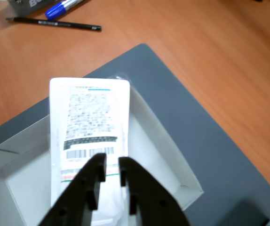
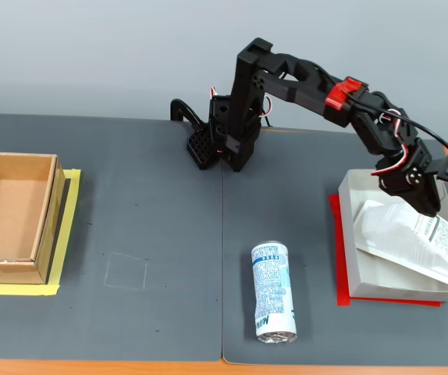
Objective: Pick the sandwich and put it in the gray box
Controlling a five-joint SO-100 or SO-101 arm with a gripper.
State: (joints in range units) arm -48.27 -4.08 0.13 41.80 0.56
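The sandwich (image 1: 90, 117), a flat clear-white package with a printed label and barcode, lies tilted in the gray box (image 1: 165, 141). In the fixed view the sandwich (image 2: 415, 242) lies slanted across the gray box (image 2: 392, 291) at the right, its right end over the box's right wall. My gripper (image 1: 111, 167) has its black fingers nearly together on the package's near end. In the fixed view my gripper (image 2: 425, 207) sits on the package's upper edge, above the box.
A blue-and-white can (image 2: 273, 291) lies on the dark mat in the front middle. A brown cardboard box (image 2: 13, 219) stands at the left on yellow tape. A red sheet (image 2: 339, 258) lies under the gray box. A black pen (image 1: 55, 23) and a blue marker (image 1: 62, 7) lie on the wooden table.
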